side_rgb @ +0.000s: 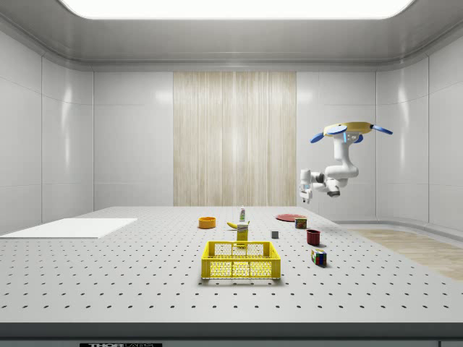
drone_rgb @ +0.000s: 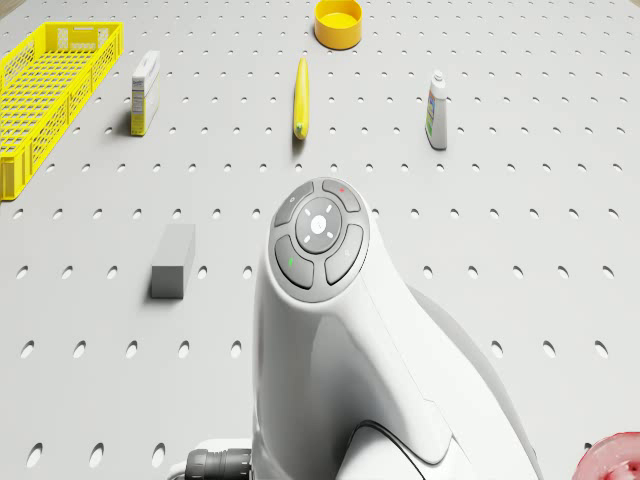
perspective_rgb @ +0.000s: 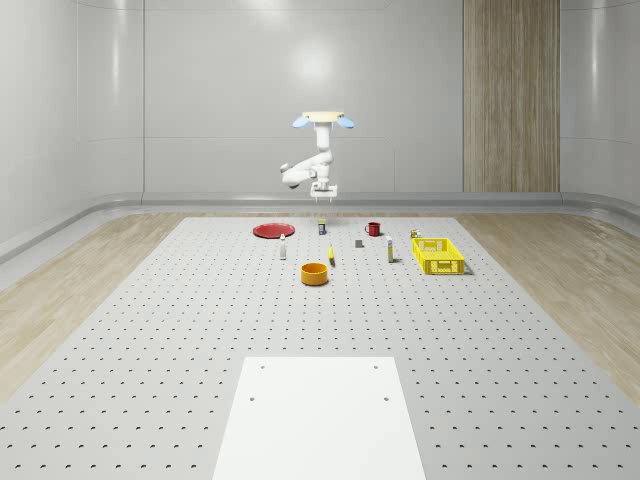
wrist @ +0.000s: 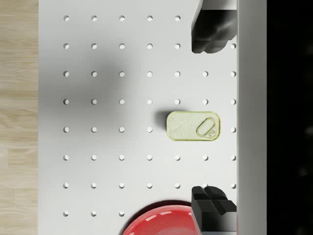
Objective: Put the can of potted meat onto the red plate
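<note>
Claw (wrist: 210,122): spread wide, holding nothing, pointed straight down over the can of potted meat (wrist: 192,126), well above it; both dark fingers (wrist: 211,30) flanked the can with clear space on either side.

Can of potted meat: lay flat on the counter (wrist: 107,147), pull-tab lid upward, just beside the red plate (wrist: 159,221) and not touching it.

Drone (perspective_rgb: 322,119): hovered in the air above the can, at the far end of the counter, arm (perspective_rgb: 308,166) folded beneath its body.

Red plate: sat flat on the counter near the can, toward the whole-scene view's left of it.

Red mug (perspective_rgb: 372,228): stood on the other side of the can from the plate.

Orange bowl (perspective_rgb: 314,273): stood nearer the whole-scene camera than the can, well apart from it.

Banana (drone_rgb: 301,97): lay between the can and the bowl.

Small bottle (drone_rgb: 437,110): upright, near the banana.

Grey block (drone_rgb: 172,260): lay on the counter near the can.

Yellow crate (perspective_rgb: 439,254): stood well apart from the can, beyond the mug, a small box (drone_rgb: 145,92) standing near it.
</note>
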Controlling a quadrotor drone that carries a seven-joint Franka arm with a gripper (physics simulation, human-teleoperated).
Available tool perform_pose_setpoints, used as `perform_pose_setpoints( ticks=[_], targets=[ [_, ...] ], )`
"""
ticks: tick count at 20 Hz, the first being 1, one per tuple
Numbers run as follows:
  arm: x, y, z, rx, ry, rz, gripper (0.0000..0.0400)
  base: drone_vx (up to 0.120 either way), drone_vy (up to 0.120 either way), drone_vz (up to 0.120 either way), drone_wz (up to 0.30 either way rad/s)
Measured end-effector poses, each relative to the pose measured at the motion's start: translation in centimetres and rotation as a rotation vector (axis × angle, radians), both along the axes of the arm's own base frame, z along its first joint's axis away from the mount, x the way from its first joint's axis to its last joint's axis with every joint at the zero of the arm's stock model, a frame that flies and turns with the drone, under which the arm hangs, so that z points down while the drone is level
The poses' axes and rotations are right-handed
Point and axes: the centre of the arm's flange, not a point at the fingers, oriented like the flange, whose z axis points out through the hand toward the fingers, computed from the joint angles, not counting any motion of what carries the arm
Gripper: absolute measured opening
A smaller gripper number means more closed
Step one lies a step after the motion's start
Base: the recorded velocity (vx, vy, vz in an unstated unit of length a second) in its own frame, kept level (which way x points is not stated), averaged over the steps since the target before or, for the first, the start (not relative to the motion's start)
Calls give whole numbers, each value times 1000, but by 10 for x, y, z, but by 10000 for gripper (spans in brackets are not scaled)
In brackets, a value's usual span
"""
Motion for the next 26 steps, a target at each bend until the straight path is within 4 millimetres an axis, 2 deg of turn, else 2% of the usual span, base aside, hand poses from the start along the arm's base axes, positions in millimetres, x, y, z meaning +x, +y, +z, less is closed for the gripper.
perform_pose_setpoints(
  ticks=[5,9,12,26],
  targets=[
    [0,0,0,-1,0,0,400,0,-32,-120,0],
    [0,0,0,-1,0,0,400,110,0,-120,0],
    [0,0,2,-1,0,0,400,0,0,-27,0],
    [1,0,57,-1,0,1,400,0,0,0,0]
  ],
)
